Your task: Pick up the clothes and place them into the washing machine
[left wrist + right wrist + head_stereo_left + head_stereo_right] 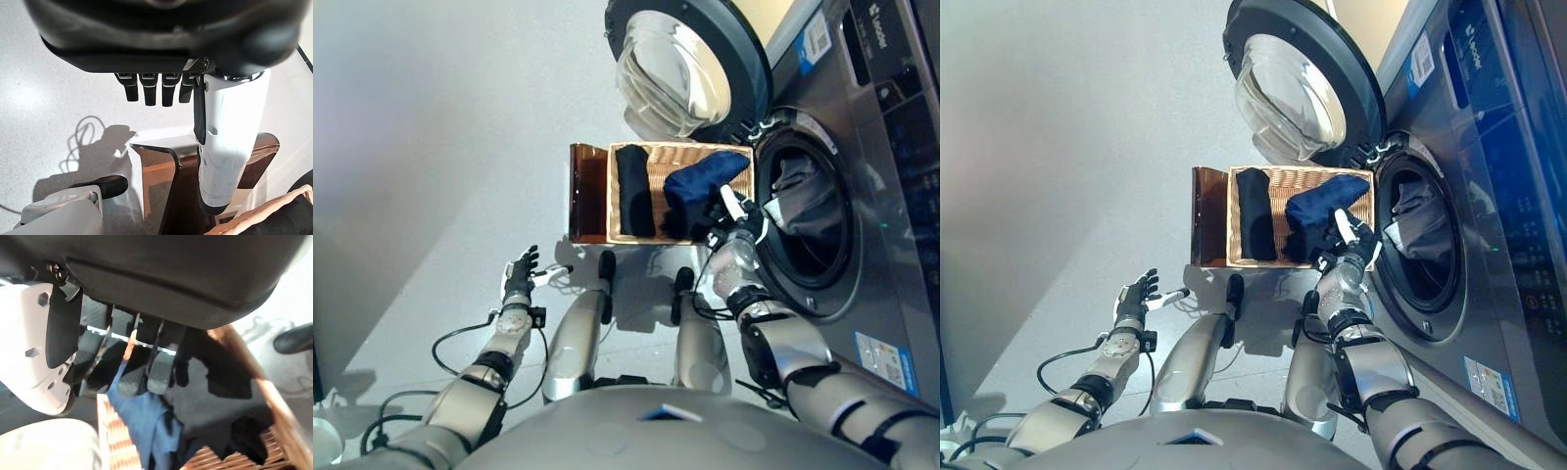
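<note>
1. Right hand (1351,243) hovers over the near corner of the wicker basket (680,157), fingers closing, holding nothing; its wrist view shows the fingers (142,367) just above the cloth.
2. Left hand (521,272) hangs over the bare floor, well apart from the basket, fingers straight and empty.
3. Task items: a blue garment (705,181) lies bunched in the basket directly ahead of the right hand's fingertips; a black garment (634,191) lies folded lengthwise farther along the basket, toward the left-hand side. More dark cloth (808,211) already sits inside the drum opening (803,220), just beside the right hand on its outer side.
4. Step in hand, as judged: grasp the blue garment. Lower the right hand straight onto the highest fold, close fingers and thumb around a thick bunch, not a single edge, so that no tail drags.
5. Lift clear of the basket rim before swinging toward the drum; the wicker wall stands close under the wrist and could snag trailing cloth.
6. Clearances: the washing machine door (680,69) stands swung open beyond the basket, away from the hand. The route from basket to drum is short and open. The drum's rim seal is the tightest edge; enter centred.
</note>
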Tool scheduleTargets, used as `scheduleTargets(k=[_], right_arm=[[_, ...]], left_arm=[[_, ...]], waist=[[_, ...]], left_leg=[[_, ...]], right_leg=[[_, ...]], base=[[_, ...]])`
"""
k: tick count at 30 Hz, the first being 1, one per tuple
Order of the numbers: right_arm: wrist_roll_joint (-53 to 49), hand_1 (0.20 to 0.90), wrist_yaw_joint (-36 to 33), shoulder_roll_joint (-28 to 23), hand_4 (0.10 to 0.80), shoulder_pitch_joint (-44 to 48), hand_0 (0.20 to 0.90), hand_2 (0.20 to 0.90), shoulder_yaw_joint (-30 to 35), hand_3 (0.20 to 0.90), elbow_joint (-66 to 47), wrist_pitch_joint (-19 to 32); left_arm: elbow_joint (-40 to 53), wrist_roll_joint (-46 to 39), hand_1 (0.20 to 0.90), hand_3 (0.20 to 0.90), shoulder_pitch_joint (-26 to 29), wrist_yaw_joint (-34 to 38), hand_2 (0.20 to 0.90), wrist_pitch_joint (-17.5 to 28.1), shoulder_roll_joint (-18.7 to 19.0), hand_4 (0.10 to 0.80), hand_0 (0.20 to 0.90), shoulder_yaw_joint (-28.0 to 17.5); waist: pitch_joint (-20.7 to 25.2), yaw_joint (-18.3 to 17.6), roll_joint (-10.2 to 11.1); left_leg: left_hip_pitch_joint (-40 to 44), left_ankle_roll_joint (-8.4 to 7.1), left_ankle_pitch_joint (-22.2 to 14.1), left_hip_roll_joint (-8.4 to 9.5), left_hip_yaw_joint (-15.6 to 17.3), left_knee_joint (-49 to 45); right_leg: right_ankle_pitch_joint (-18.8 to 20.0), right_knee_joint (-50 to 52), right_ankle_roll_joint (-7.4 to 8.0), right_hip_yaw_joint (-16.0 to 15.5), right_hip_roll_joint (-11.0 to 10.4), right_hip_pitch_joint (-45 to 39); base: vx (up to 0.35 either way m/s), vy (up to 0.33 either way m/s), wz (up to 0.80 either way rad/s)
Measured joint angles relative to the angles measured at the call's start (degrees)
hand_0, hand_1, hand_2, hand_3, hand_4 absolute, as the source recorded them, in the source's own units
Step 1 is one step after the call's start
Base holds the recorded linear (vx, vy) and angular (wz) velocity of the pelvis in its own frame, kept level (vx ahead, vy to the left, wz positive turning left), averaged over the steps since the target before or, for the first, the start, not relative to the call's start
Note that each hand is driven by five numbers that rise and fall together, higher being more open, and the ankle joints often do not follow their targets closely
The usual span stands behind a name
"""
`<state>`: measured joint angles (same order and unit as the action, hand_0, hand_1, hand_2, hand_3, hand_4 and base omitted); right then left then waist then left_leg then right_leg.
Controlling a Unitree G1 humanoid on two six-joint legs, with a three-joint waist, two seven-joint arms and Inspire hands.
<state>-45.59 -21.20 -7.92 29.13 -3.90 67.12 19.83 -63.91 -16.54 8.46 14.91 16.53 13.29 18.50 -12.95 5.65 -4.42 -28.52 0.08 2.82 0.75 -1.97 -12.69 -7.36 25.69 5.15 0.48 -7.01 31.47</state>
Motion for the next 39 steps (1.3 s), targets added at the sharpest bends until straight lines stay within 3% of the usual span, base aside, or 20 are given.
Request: scheduleTargets(k=[9, 11, 18, 26, 30, 39], right_arm=[[1.48, 0.900, -0.29, -1.43, 0.800, 2.66, 0.900, 0.900, -1.60, 0.900, 2.17, -1.47], [5.87, 0.900, -1.42, -3.95, 0.800, 5.15, 0.900, 0.900, -4.65, 0.900, 4.52, -3.92], [35.85, 0.900, -3.84, -11.85, 0.800, 9.49, 0.900, 0.900, -18.90, 0.900, 4.29, -10.23], [41.78, 0.900, -3.88, -12.27, 0.800, 17.48, 0.900, 0.900, -19.25, 0.900, 8.51, -13.79], [51.09, 0.900, -3.87, -12.41, 0.800, 18.66, 0.900, 0.900, -26.75, 0.900, 8.26, -14.95], [65.35, 0.900, -3.66, -13.87, 0.800, 20.02, 0.900, 0.900, -33.25, 0.900, 7.83, -16.18]], left_arm=[[-0.84, 0.06, 0.900, 0.900, 0.07, 0.02, 0.900, -0.07, 0.06, 0.800, 0.900, -0.19], [-0.83, 0.09, 0.900, 0.900, 0.65, 0.00, 0.900, -0.09, 0.11, 0.800, 0.900, -0.30], [-0.90, 0.96, 0.900, 0.900, 0.82, 0.01, 0.900, -0.08, 0.16, 0.800, 0.900, -0.62], [-0.82, 1.35, 0.900, 0.900, 1.71, -0.09, 0.900, -0.40, 1.29, 0.800, 0.900, -2.40], [-0.71, 1.37, 0.900, 0.900, 2.46, -0.10, 0.900, -0.40, 1.30, 0.800, 0.900, -2.42], [-0.64, 2.63, 0.900, 0.900, 4.55, -0.11, 0.900, -0.03, 1.34, 0.800, 0.900, -2.47]], waist=[[0.04, 0.04, 0.00], [0.07, 0.22, -0.01], [-0.46, 0.78, 0.32], [-4.87, 1.48, 1.80], [-5.88, 1.66, 2.19], [-7.29, 1.90, 2.37]], left_leg=[[-0.83, -0.03, -0.01, -0.01, -0.17, -0.29], [-2.09, -0.02, 0.26, 0.02, -0.20, -0.39], [-3.10, 0.26, 0.73, 0.03, -1.09, -0.33], [-3.40, -0.11, 0.73, 0.14, -1.59, -0.28], [-4.00, 0.16, 0.90, 0.12, -1.89, -0.26], [-4.07, 0.21, 0.86, 0.20, -2.33, -0.19]], right_leg=[[0.00, 0.04, -0.01, -0.27, 0.03, 0.45], [0.11, 0.24, -0.03, -0.46, 0.00, 1.67], [0.39, 0.04, 0.31, -1.44, 0.02, 2.09], [0.18, -0.09, -0.07, -1.86, -0.10, 2.12], [0.58, -0.91, 0.57, -2.32, -0.07, 2.07], [0.67, -1.01, 0.67, -2.73, -0.12, 1.81]], base=[[-0.011, -0.002, 0.01], [-0.032, -0.008, 0.08], [0.001, -0.014, 0.06], [0.006, 0.006, 0.02], [0.019, -0.005, 0.05], [0.004, 0.000, 0.02]])
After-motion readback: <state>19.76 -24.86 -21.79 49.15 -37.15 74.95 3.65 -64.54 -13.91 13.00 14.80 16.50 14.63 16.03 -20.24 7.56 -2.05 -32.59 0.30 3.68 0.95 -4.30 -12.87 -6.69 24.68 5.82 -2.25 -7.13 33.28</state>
